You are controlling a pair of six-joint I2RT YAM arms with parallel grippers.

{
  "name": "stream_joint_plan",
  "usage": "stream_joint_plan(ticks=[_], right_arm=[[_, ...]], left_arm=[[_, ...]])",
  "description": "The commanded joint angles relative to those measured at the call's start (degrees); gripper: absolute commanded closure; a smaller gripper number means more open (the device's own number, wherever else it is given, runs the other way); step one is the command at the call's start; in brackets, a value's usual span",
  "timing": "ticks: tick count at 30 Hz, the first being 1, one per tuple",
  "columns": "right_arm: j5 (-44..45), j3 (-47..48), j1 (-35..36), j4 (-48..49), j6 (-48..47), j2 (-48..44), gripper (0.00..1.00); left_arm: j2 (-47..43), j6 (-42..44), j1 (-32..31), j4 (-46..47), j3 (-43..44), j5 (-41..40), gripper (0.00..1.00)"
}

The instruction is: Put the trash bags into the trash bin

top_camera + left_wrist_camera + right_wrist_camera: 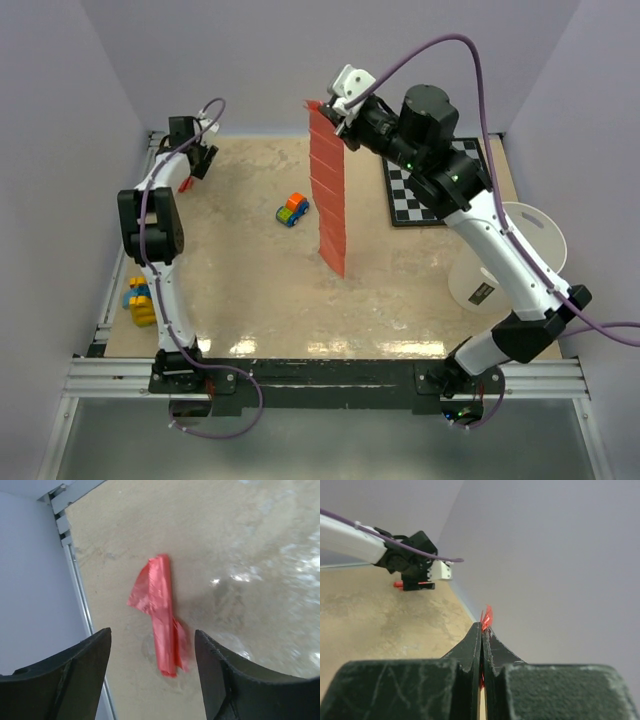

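- Right gripper (482, 630): fingers pressed flat together with no gap, clamped on the top edge of the thin, crinkly, translucent red-pink plastic film trash bag (328, 190). In the wrist view a scrap of red film pokes out past the fingertips.
- The trash bag hangs from that grip as a long, narrow, pleated strip, slightly tilted. Its lower end is at or just above the beige tabletop (250, 300); I cannot tell whether it touches. The whole bag is outside the trash bin, well to the bin's left.
- Left gripper (152, 632): black fingers (75, 680) spread wide, holding nothing and touching nothing. It hovers over the table corner farthest from the trash bin, beside the wall rail.
- Small crumpled red piece (161, 615): lies flat on the tabletop, seen between the spread left fingers in the wrist view and clear of both.
- Trash bin (466, 272): a white round plastic bucket with slightly tapered sides, a wide rim and a small dark label on its near wall. It stands upright at the table's right edge. The right arm crosses over it and hides part of the opening; the part of the inside that shows is plain white.
- Black-and-white checkerboard (425, 195): flat on the table just beyond the trash bin, toward the back wall.
- Small orange, blue and green toy car (292, 209): on the tabletop, well left of the trash bin, on the far side of the hanging bag from it.
- Yellow and blue toy blocks (140, 298): at the table edge opposite the trash bin.
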Motion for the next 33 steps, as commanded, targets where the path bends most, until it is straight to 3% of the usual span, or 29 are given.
stream_joint_plan(ticks=[1, 4, 6, 8, 10, 12, 16, 22, 28, 33], right_arm=[[4.25, -3.51, -0.79, 9.26, 3.04, -5.03, 1.0], [3.73, -1.42, -1.75, 13.57, 7.96, -5.92, 1.0], [2.32, 0.61, -2.11, 15.94, 9.9, -6.53, 1.0], [0.31, 1.31, -2.11, 19.8, 12.62, -7.32, 1.0], [-1.11, 2.63, -2.02, 21.75, 14.82, -7.41, 1.0], [-2.51, 5.61, -2.11, 21.06, 15.27, -6.89, 1.0], [-5.15, 12.47, -2.11, 20.08, 12.9, -4.61, 1.0], [-6.12, 20.56, -2.2, 18.77, 13.86, -1.61, 1.0], [-4.02, 17.85, -2.28, 19.29, 12.55, -2.84, 1.0], [-0.68, 12.58, -2.99, 21.49, 10.0, -3.9, 1.0]], left_arm=[[-13.2, -7.01, 0.06, 0.85, -5.18, 12.71, 0.27], [-21.45, -11.77, 0.15, 0.22, -11.58, 25.26, 0.23], [-29.44, -10.99, 0.32, 4.76, -22.45, 44.98, 0.18], [-42.06, -7.66, -0.63, 12.75, -34.92, 62.84, 0.0], [-51.23, -11.06, -6.32, 24.88, -44.79, 62.33, 0.0], [-54.87, -9.41, -13.44, 24.32, -46.76, 62.48, 0.0], [-53.92, -14.05, -21.98, 25.26, -46.41, 64.76, 0.0], [-49.88, -14.76, -27.27, 34.66, -45.63, 63.19, 0.0], [-43.55, -18.45, -30.87, 37.31, -38.43, 68.45, 0.0], [-41.7, -19.25, -34.39, 34.51, -35.52, 73.64, 0.13]])
